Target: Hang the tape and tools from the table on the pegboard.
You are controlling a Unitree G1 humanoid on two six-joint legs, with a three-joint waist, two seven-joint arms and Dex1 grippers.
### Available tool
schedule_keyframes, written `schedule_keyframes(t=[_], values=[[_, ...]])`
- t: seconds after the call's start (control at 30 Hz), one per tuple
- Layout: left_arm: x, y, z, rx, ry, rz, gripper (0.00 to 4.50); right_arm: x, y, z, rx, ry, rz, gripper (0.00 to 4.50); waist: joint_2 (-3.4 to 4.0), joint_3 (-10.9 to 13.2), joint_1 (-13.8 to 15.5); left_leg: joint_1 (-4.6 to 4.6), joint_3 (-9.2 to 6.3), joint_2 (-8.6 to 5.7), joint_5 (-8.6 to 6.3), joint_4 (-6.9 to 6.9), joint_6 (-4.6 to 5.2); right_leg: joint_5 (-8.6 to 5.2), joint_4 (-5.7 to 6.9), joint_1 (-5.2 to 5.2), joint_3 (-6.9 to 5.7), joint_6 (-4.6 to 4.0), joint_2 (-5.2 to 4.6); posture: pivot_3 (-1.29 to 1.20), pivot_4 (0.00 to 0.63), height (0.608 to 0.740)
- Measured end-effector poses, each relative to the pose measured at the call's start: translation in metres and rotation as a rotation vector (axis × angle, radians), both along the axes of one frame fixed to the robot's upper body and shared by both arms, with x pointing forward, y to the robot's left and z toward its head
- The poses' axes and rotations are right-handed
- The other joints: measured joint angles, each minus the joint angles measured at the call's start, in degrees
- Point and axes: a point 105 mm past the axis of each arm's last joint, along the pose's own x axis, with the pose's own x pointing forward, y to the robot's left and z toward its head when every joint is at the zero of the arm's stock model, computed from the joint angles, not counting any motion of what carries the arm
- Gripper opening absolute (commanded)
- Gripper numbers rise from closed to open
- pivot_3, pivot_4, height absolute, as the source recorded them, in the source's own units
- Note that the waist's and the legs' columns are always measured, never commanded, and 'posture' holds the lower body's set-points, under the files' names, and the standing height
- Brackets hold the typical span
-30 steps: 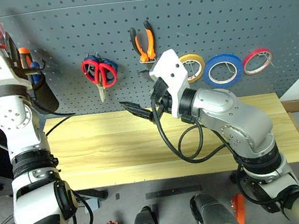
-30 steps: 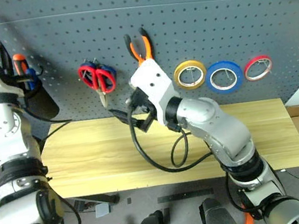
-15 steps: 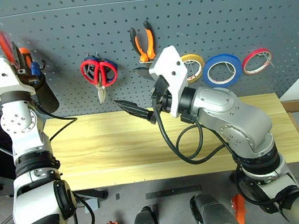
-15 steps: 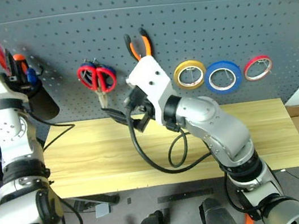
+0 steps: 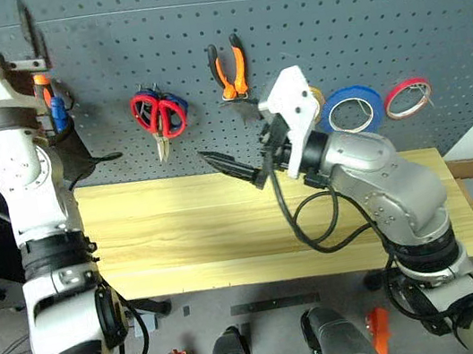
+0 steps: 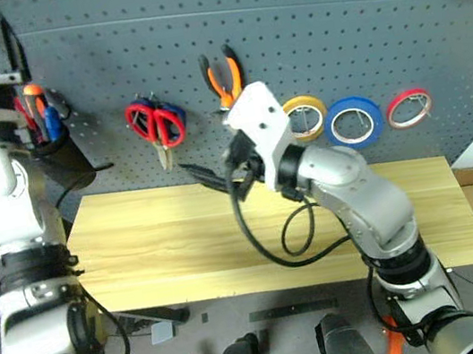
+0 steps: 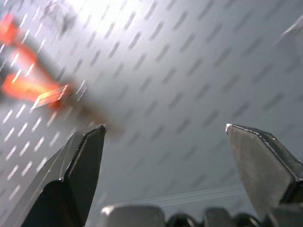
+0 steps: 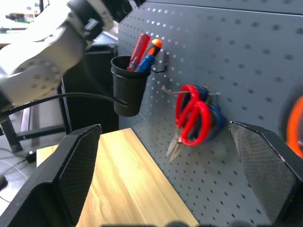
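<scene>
The left gripper (image 7: 165, 142) is raised at the far left, its fingers (image 7: 78, 161) spread wide with nothing between them, pointing up at the pegboard (image 5: 354, 12) just above a black cup (image 8: 128, 90) that hangs on the board. A red-handled screwdriver (image 8: 137, 51) stands in that cup beside a blue-handled tool and an orange-and-black-handled one (image 8: 150, 54). The right gripper (image 8: 165, 156) hangs over the middle of the wooden surface (image 5: 182, 231), its fingers (image 8: 78, 161) also wide apart and empty, pointing left and slightly toward the board.

To the right of the cup, the red-handled scissors (image 5: 156, 116) hang on a hook, a blue-handled pair just behind them. Farther right the orange-and-black pliers (image 5: 228, 67) hang handles up. Beyond the right arm a yellow tape roll (image 6: 303, 116) is partly hidden, then the blue tape (image 5: 352, 112), then a red-pink roll (image 5: 407, 97), each on its own hook. No tool lies on the visible part of the surface.
</scene>
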Motion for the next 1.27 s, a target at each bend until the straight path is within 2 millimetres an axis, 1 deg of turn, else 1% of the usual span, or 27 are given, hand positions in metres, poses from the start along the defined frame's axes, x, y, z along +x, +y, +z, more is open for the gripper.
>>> schedule_keyframes(t=[0.03, 0.1, 0.17, 0.2, 0.3, 0.4, 0.43, 0.5, 0.6, 0.63, 0.7, 0.8, 0.9, 0.97, 1.03, 1.1, 1.27], values=[[-0.002, -0.011, -0.006, 0.018, 0.022, -0.029, 4.36, 0.000, -0.005, -0.001, 0.004, 0.005, 0.000, 4.50, 0.01, -0.1, 0.0, 0.00, 0.00, 0.00, 0.01, 0.01, -0.01, 0.00, 0.01, 0.00, 0.00, 0.00, 0.00, -0.09, 0.153, 0.740], [-0.007, -0.031, -0.029, 0.019, 0.104, -0.088, 4.36, -0.005, -0.017, -0.007, -0.007, 0.020, 0.006, 4.50, 0.02, -0.3, 0.0, 0.01, 0.00, 0.02, 0.01, 0.01, -0.02, 0.00, 0.02, -0.01, 0.00, 0.00, 0.02, -0.09, 0.143, 0.740], [-0.014, -0.048, -0.058, 0.025, 0.203, -0.139, 4.36, -0.009, -0.029, -0.019, -0.035, 0.046, 0.003, 4.50, 0.03, -0.6, 0.0, 0.04, 0.03, 0.02, 0.01, 0.00, -0.02, 0.00, 0.02, 0.01, 0.05, 0.00, 0.02, -0.08, 0.133, 0.740], [-0.017, -0.056, -0.078, 0.009, 0.278, -0.169, 4.36, -0.010, -0.036, -0.026, -0.050, 0.068, -0.004, 4.50, 0.01, -0.8, -0.1, 0.03, 0.03, 0.03, 0.01, 0.01, -0.02, 0.00, 0.04, 0.00, 0.06, 0.00, 0.03, -0.08, 0.131, 0.740], [-0.024, -0.072, -0.129, -0.010, 0.487, -0.226, 4.36, -0.014, -0.045, -0.045, -0.073, 0.126, -0.017, 4.50, 0.07, -1.6, -0.1, 0.14, 0.00, 0.07, 0.03, 0.03, -0.02, 0.00, 0.12, 0.05, 0.07, 0.00, 0.14, -0.08, 0.116, 0.740], [-0.029, -0.073, -0.159, -0.032, 0.626, -0.236, 4.36, -0.015, -0.051, -0.061, -0.080, 0.165, -0.042, 4.50, 0.11, -2.4, 0.0, 0.24, -0.02, 0.06, 0.08, 0.07, -0.01, 0.01, 0.12, 0.17, 0.09, -0.01, 0.21, -0.08, 0.103, 0.740], [-0.030, -0.072, -0.170, -0.046, 0.675, -0.240, 4.36, -0.016, -0.052, -0.067, -0.082, 0.184, -0.048, 4.50, 0.14, -2.7, 0.0, 0.38, -0.01, 0.06, 0.08, 0.07, -0.01, 0.00, 0.10, 0.34, 0.11, -0.01, 0.21, -0.07, 0.097, 0.740], [-0.032, -0.069, -0.200, -0.080, 0.816, -0.251, 4.36, -0.014, -0.056, -0.083, -0.085, 0.206, -0.092, 4.50, 0.11, -3.3, 0.0, 0.93, 0.01, 0.04, 0.07, 0.01, 0.00, -0.04, -0.03, 0.90, 0.12, 0.04, 0.21, -0.08, 0.088, 0.740], [-0.031, -0.054, -0.249, -0.165, 1.010, -0.171, 4.36, -0.001, -0.069, -0.122, -0.085, 0.269, -0.228, 4.50, 0.08, -4.6, 0.0, 1.04, 0.03, 0.06, 0.07, 0.04, 0.00, -0.18, -0.04, 0.97, 0.16, 0.27, 0.26, -0.08, 0.075, 0.740], [-0.032, -0.049, -0.259, -0.189, 1.043, -0.151, 4.36, 0.002, -0.074, -0.132, -0.085, 0.287, -0.272, 4.50, 0.08, -4.8, 0.0, 1.06, 0.04, 0.07, 0.08, 0.05, -0.01, -0.18, -0.02, 0.98, 0.18, 0.27, 0.27, -0.07, 0.064, 0.740], [-0.033, -0.043, -0.272, -0.214, 1.084, -0.131, 4.36, 0.011, -0.086, -0.151, -0.086, 0.305, -0.369, 4.50, 0.08, -5.1, 0.1, 1.07, 0.06, 0.07, 0.16, 0.09, 0.00, -0.16, 0.02, 0.97, 0.22, 0.27, 0.28, -0.07, 0.052, 0.740], [-0.033, -0.039, -0.285, -0.215, 1.124, -0.118, 4.36, 0.021, -0.101, -0.175, -0.061, 0.316, -0.498, 4.50, 0.16, -6.7, 0.1, 1.12, 0.09, 0.07, 0.16, 0.03, -0.02, -0.16, 0.00, 1.00, 0.24, 0.25, 0.29, -0.08, 0.041, 0.740], [-0.037, -0.030, -0.307, -0.265, 1.185, -0.085, 4.36, 0.024, -0.115, -0.203, -0.074, 0.330, -0.603, 4.50, 0.32, -7.7, 0.1, 1.19, 0.20, 0.07, 0.16, 0.00, -0.02, -0.17, -0.01, 1.02, 0.35, 0.26, 0.29, -0.08, 0.034, 0.740], [-0.042, -0.020, -0.324, -0.302, 1.229, -0.044, 4.36, 0.023, -0.119, -0.218, -0.096, 0.329, -0.628, 4.50, 0.33, -8.0, 0.0, 1.32, 0.27, 0.08, 0.16, 0.00, -0.01, -0.17, 0.03, 1.06, 0.46, 0.27, 0.35, -0.08, 0.027, 0.740], [-0.046, -0.010, -0.334, -0.313, 1.245, -0.010, 4.36, 0.023, -0.122, -0.226, -0.106, 0.332, -0.633, 4.50, 0.31, -8.0, 0.0, 1.57, 0.30, 0.13, 0.16, -0.01, -0.01, -0.17, 0.03, 1.29, 0.56, 0.27, 0.43, -0.07, 0.020, 0.740], [-0.046, -0.004, -0.335, -0.308, 1.230, 0.013, 4.36, 0.023, -0.124, -0.232, -0.100, 0.341, -0.643, 4.50, 0.31, -8.1, 0.0, 2.09, 0.32, 0.13, 0.14, -0.06, -0.02, -0.21, -0.07, 1.87, 0.56, 0.23, 0.43, -0.07, 0.018, 0.740], [-0.044, 0.016, -0.329, -0.336, 1.163, 0.079, 4.36, 0.023, -0.137, -0.249, -0.118, 0.370, -0.691, 4.50, 0.37, -9.4, -0.1, 2.15, 0.40, 0.12, 0.13, -0.06, -0.03, -0.22, -0.07, 1.90, 0.68, 0.22, 0.42, -0.07, 0.009, 0.740]])
